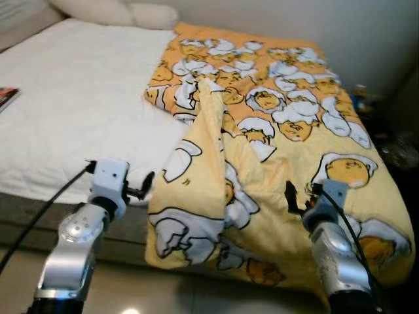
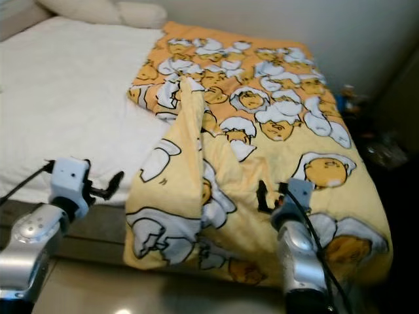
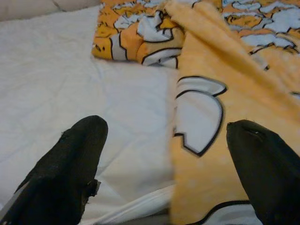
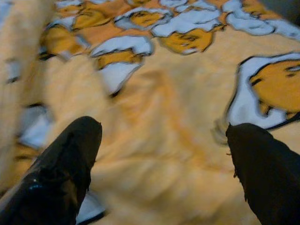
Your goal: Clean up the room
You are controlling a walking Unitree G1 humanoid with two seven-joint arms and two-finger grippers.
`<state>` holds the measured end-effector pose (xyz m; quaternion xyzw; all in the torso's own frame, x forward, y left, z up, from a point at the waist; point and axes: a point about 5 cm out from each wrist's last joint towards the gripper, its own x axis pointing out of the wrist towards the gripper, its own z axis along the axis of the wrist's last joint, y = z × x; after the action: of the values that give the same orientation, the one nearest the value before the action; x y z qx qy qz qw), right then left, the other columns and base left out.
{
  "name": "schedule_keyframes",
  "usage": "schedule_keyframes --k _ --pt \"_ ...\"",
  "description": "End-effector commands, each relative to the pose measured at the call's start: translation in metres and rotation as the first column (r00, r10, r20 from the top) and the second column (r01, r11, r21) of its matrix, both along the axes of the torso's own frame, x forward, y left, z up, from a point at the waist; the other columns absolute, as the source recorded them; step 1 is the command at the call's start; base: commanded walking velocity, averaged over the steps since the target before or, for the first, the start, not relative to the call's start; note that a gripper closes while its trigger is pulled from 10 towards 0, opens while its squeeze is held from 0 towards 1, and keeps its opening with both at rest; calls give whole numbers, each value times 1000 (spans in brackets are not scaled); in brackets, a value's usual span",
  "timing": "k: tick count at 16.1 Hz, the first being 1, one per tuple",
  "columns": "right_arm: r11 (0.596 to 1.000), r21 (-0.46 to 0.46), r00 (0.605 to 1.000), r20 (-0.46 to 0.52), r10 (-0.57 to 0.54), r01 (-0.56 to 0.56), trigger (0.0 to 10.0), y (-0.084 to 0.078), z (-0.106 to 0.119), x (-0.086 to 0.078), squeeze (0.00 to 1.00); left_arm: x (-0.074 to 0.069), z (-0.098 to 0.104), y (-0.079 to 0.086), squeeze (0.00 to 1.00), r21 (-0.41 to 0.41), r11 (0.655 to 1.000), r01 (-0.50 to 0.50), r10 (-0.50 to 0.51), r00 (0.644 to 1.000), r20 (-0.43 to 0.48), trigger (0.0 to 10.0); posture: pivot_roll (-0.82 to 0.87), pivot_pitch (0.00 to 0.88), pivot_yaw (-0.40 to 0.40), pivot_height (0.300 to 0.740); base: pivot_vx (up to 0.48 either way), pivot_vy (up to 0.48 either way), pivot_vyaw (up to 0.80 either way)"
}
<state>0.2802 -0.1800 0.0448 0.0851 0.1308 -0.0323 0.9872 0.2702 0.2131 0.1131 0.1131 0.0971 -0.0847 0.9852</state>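
A: Blanket (image 1: 275, 131), yellow-orange with egg cartoon print. Position?

B: Spread over the right half of the bed (image 1: 78, 104), its near edge hanging off the foot toward the floor (image 1: 163, 288). One ridge is bunched up along the blanket's left side, part folded back on itself.

A: Left hand (image 1: 145, 186)?

B: At the foot of the bed, just beside the blanket's hanging left edge. Fingers (image 3: 70, 164) spread wide, holding nothing; white sheet and blanket edge lie between them in the wrist view.

A: Right hand (image 1: 298, 196)?

B: Over the blanket's lower right part. Fingers (image 4: 65, 159) apart, empty, fabric beyond them, blurred.

A: Surroundings?

B: White sheet bare on the left, pillows (image 1: 118, 12) at the head, a red-edged object (image 1: 5, 97) at the far left edge, dark clutter (image 1: 363, 98) beside the bed on the right.
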Motion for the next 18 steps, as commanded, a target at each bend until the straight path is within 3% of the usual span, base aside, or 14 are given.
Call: schedule_keyframes --k 1,6,13,16,18 --pt "999 -17 999 17 30 -30 10000 1 4 1 1000 4 4 -5 784 -5 1000 11 -11 1000 15 10000 92 0 -32 740 0 307 -800" --pt "995 -92 999 13 43 -42 10000 -2 7 2 1000 10 5 -9 788 -7 1000 25 -25 1000 16 10000 71 0 -18 740 0 308 -771" --pt "980 -158 991 29 127 -121 10000 9 14 8 1000 15 6 -5 788 -18 1000 -10 11 1000 25 10000 71 0 -10 740 0 209 0" --pt "970 -108 974 46 222 -216 10000 20 19 9 1000 18 8 -7 765 -37 999 -27 28 999 44 10000 72 0 -6 740 0 0 0" --pt "970 -102 972 48 228 -222 10000 21 19 9 1000 19 10 -9 780 -39 999 -23 25 998 56 10000 74 0 -5 740 0 0 656"
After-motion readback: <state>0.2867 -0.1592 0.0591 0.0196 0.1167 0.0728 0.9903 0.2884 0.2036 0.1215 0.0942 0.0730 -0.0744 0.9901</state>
